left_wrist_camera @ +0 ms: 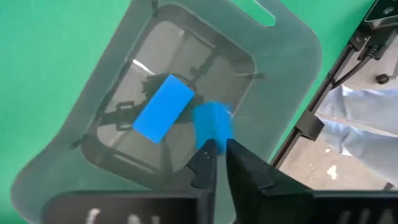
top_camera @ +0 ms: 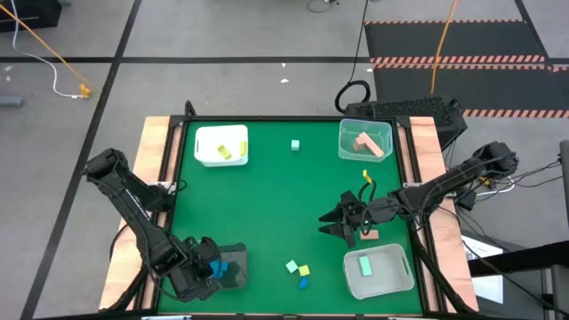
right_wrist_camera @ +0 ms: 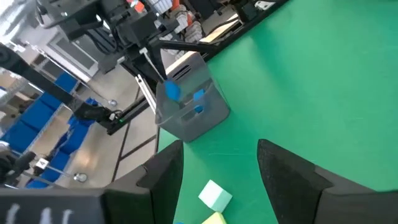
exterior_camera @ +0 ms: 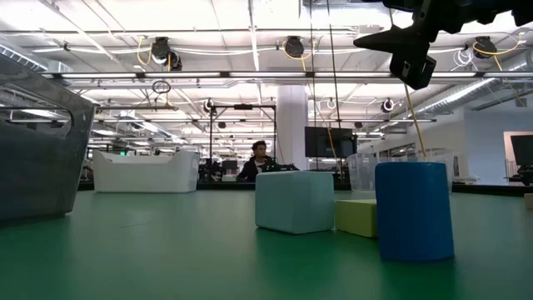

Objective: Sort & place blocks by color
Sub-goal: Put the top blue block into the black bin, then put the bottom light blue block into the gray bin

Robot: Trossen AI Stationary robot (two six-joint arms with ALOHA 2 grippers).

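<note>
Green table (top_camera: 267, 204), blue block (left_wrist_camera: 211, 124) released by left gripper (left_wrist_camera: 217, 149) over dark tray (left_wrist_camera: 292, 68), right gripper (right_wrist_camera: 217, 165) half open near mint block (right_wrist_camera: 215, 195).

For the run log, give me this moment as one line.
left gripper: releasing blue block, over dark tray | right gripper: open, empty, mid-table | loose: mint cube, yellow block

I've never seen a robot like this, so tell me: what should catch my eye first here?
Probably the left gripper, at the table's near-left corner, releasing a small blue block over a dark tray that already holds a blue bar. Next, the right gripper, open, hovers above the green table near three loose blocks: mint, yellow, blue.
</note>
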